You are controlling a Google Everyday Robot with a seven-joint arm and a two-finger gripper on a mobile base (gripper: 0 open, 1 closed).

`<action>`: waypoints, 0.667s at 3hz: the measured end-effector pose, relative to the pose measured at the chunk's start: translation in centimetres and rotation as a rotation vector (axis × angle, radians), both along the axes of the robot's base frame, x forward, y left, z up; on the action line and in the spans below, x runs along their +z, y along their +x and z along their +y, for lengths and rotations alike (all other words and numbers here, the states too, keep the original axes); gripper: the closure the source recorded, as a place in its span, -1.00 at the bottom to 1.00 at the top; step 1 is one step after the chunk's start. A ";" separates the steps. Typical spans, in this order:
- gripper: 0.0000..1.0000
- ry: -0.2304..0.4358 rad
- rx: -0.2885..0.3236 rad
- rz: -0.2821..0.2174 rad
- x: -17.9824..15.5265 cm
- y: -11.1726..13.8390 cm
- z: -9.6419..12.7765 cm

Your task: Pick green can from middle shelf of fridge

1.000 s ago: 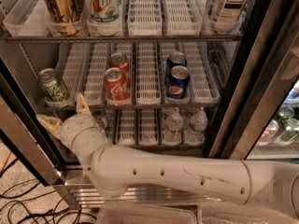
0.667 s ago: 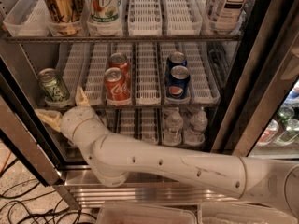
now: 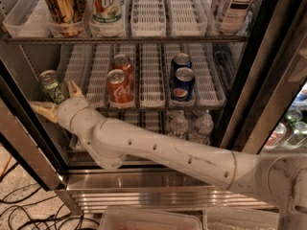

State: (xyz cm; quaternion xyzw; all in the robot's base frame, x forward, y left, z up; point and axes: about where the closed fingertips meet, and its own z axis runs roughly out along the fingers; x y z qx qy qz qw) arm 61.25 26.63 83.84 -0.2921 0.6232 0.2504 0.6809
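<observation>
The green can (image 3: 50, 84) stands upright at the far left of the middle shelf (image 3: 152, 75), a rack of white slotted lane trays in the fridge (image 3: 268, 95). My gripper (image 3: 58, 99) is at the can's base, just in front of it and slightly right. It is open: one tan finger (image 3: 42, 110) points left below the can, the other (image 3: 75, 88) points up at the can's right side. The fingers are not closed on the can. My white arm runs from the lower right across the bottom shelf.
Two red cola cans (image 3: 118, 84) and two blue cola cans (image 3: 182, 80) stand in lanes to the right. A gold can (image 3: 60, 5), a green-and-white can (image 3: 107, 4) and a tea bottle (image 3: 235, 4) are on the top shelf. Small water bottles (image 3: 192, 126) are below. A dark door edge (image 3: 24, 143) is at left.
My gripper has moved a little up and left, closer to the green can's base. The can and the other drinks have not moved.
</observation>
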 end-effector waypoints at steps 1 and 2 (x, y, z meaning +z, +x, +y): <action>-0.54 0.002 0.021 -0.002 -0.1 1.3 1.1; -0.17 0.002 0.021 -0.002 -0.1 1.3 1.1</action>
